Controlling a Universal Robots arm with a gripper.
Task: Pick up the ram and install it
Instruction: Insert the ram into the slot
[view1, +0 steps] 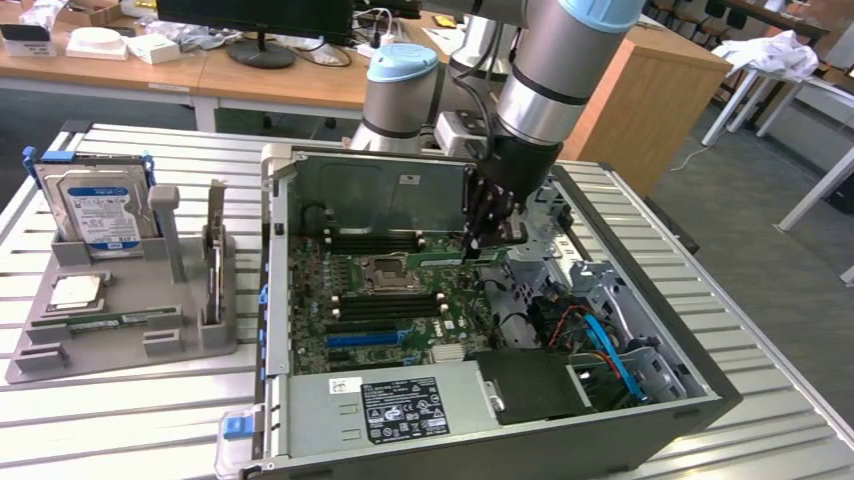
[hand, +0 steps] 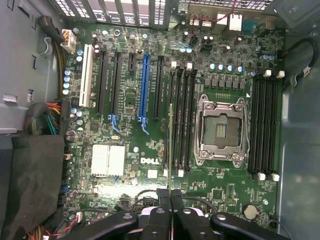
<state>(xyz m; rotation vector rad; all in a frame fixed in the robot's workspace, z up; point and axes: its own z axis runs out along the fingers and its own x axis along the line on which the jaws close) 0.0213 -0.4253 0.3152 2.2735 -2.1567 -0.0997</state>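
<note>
Ram (hand: 171, 150) was clamped edge-on between the nearly closed fingers (hand: 162, 200), which had hold of nothing else. It hung over the black memory slots (hand: 182, 115) just beside the empty processor socket (hand: 221, 131); whether it touched a slot could not be told. Around that socket lay the green motherboard (hand: 125, 125) inside the open computer case (view1: 627, 420), which sat on the slatted desk (view1: 120, 420).

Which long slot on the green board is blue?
The long slot with black slots on both sides of it, in the row that ends with the white slot. It alone is bright blue; the others are black or white.
</note>
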